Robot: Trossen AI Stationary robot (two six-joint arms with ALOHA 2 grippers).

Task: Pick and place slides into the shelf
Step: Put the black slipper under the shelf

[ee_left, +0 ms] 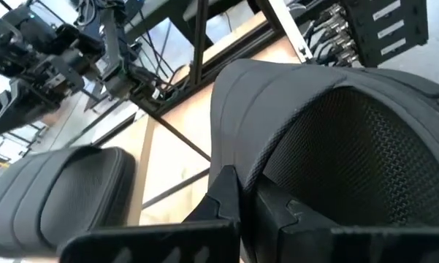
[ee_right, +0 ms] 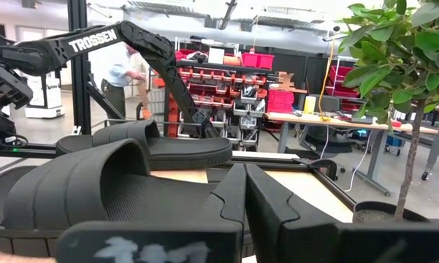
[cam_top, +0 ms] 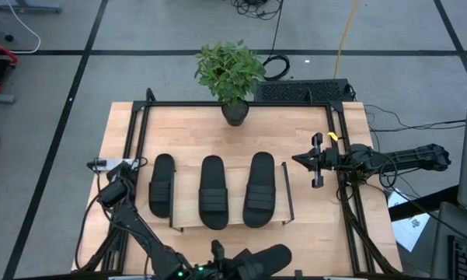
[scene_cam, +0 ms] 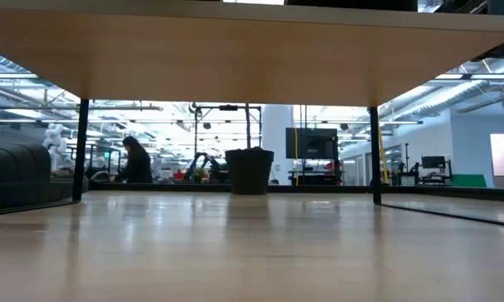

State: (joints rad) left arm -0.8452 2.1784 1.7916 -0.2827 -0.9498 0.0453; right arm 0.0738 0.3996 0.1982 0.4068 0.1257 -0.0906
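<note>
- Your left pincer [cam_top: 217,250] sits above the near edge of the light wooden counter [cam_top: 295,132], clenched on the strap of the fourth matte black slip-on slide [cam_top: 266,259].
- That slide is held above the counter's near edge, just in front of the low shelf [cam_top: 229,225] with its light wood board and thin black wire end frames.
- Three more matching black slides [cam_top: 214,191] lie side by side, two on the shelf board and the leftmost [cam_top: 162,184] just beside its left end frame.
- Your right pincer [cam_top: 317,160] waits clenched and empty, right of the shelf.
- A leafy green potted plant [cam_top: 230,74] stands at the counter's far edge.
</note>
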